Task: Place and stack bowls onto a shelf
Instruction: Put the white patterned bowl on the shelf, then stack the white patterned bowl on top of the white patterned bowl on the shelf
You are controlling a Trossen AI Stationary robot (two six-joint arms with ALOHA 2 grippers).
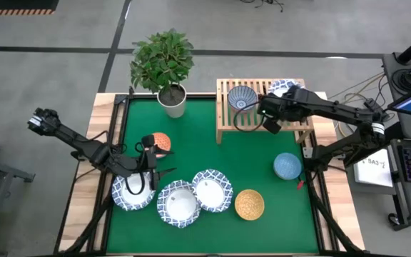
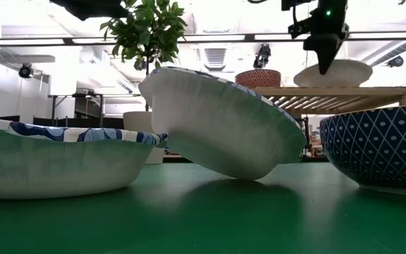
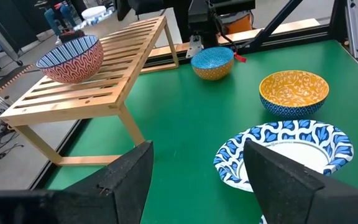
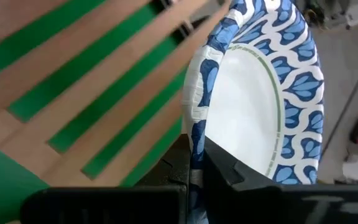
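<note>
Your right gripper (image 4: 194, 177) reaches over the shelf (image 1: 227, 121), pinching the rim of a white bowl (image 4: 260, 93) held above its slats; the arm hides most of that bowl from overhead. Your left gripper (image 3: 194, 180) hangs spread over the worktop (image 1: 212, 160), well off the shelf.

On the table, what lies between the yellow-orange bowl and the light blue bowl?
Nothing: in the high view only bare green mat separates the yellow-orange bowl from the light blue bowl; the left wrist view agrees.
</note>
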